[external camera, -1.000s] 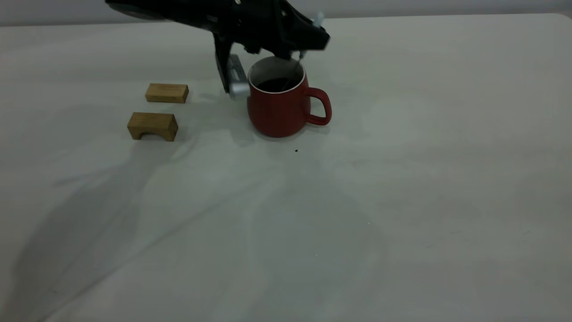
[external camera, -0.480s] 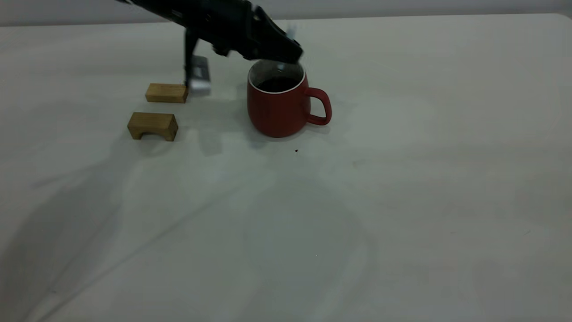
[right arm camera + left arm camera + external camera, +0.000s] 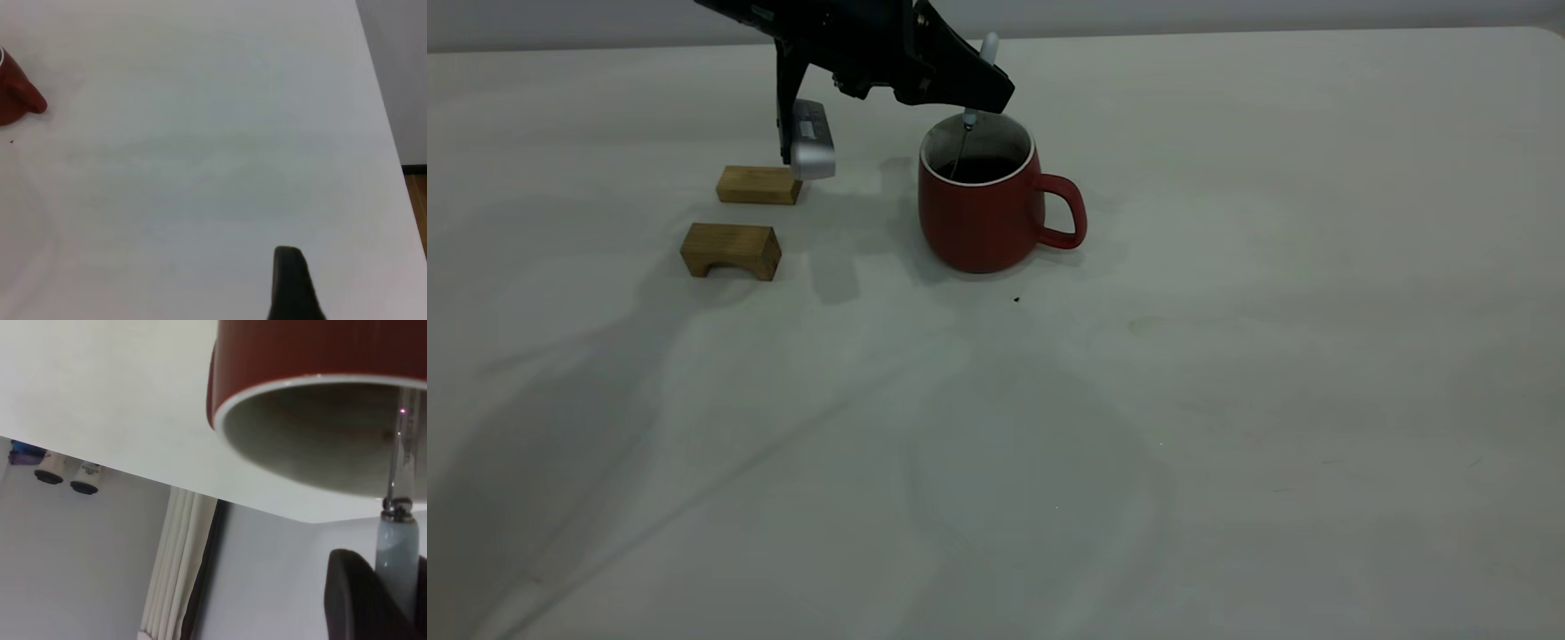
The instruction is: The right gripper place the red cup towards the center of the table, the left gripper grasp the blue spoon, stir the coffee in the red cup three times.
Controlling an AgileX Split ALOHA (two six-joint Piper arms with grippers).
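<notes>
Red cup [image 3: 980,213] sits mid-table; left gripper [image 3: 969,87] above it, clamped on blue spoon [image 3: 978,78], neck dipping into coffee [image 3: 980,168]. We'd stir small, clear of the rim.

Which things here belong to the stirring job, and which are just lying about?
Belong to the job:
red cup
coffee
blue spoon
left pincer, holding the spoon

Just lying about:
flat wooden block
arched wooden block

left end effector [image 3: 983,89] holds blue spoon [image 3: 971,102] dipped into red cup [image 3: 978,218].
</notes>
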